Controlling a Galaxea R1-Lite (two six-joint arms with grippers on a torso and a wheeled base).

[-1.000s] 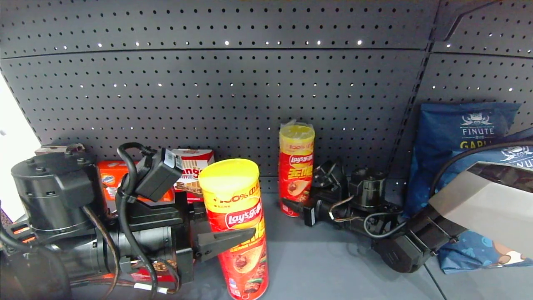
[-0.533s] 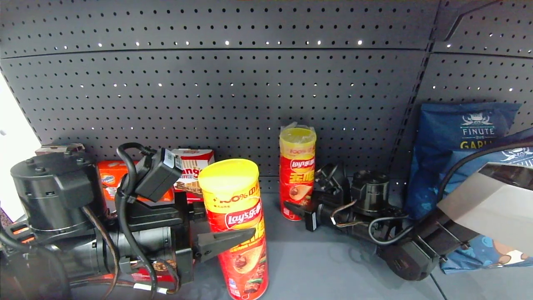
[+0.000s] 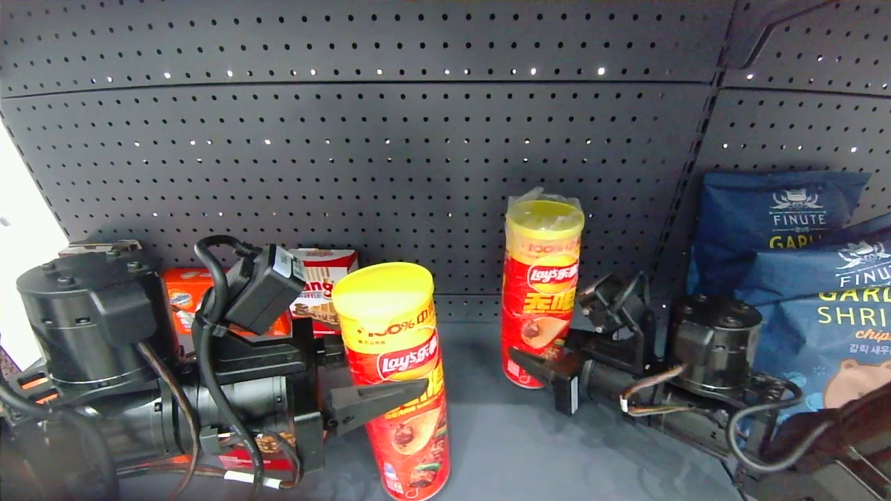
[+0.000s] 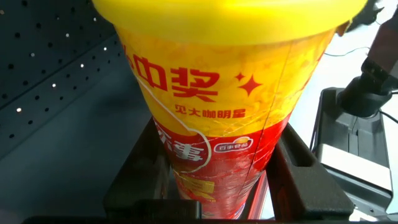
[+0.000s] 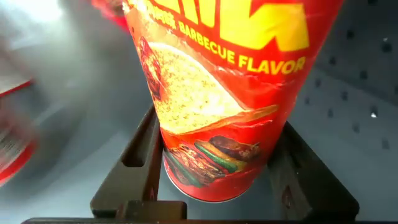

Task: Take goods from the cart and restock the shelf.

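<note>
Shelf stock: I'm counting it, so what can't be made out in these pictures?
The orange box: mostly hidden behind the left arm in the head view.
The wafer box: lower part hidden by the left arm and the near chip can.
The near chip can: base cut off by the head view's bottom edge.
The blue snack bags: cut by the right edge, lower parts behind the right arm.
The right wrist view: blurred beside the far chip can.

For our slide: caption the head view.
Left tool grips the near can, right tool the far can, both upright before the pegboard.
</note>
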